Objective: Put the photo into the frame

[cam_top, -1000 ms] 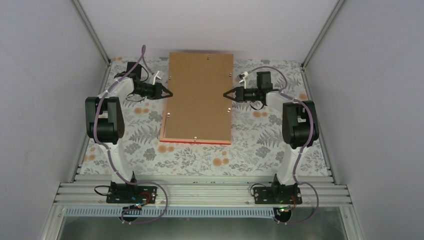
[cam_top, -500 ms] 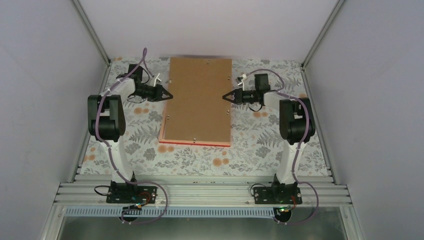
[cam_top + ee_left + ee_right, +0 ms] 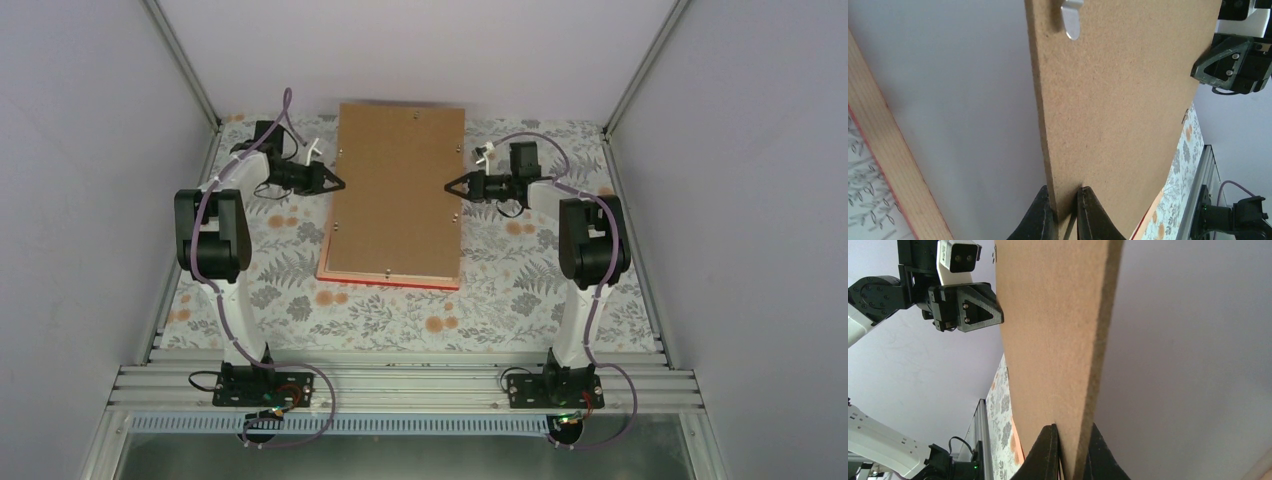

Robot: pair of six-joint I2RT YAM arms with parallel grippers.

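Top external: noted brown board point(image 3: 398, 190) pinched at opposite long edges by left gripper point(image 3: 335, 184) and right gripper point(image 3: 452, 186), both clamped tight on it. Likely done to keep it level and clear of frame point(image 3: 388, 282), lying on patterned cloth point(image 3: 400, 320) beneath with its near and left rails showing. Wrist views: confirmed board edge seated between each pair of fingers, plus a metal tab point(image 3: 1070, 21) barely legible from above; found photo's pale back inside frame, partly hidden by board.

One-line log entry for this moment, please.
stage: backing board held over frame | left jaws: shut on board's left edge | right jaws: shut on board's right edge | photo: pale back visible in frame
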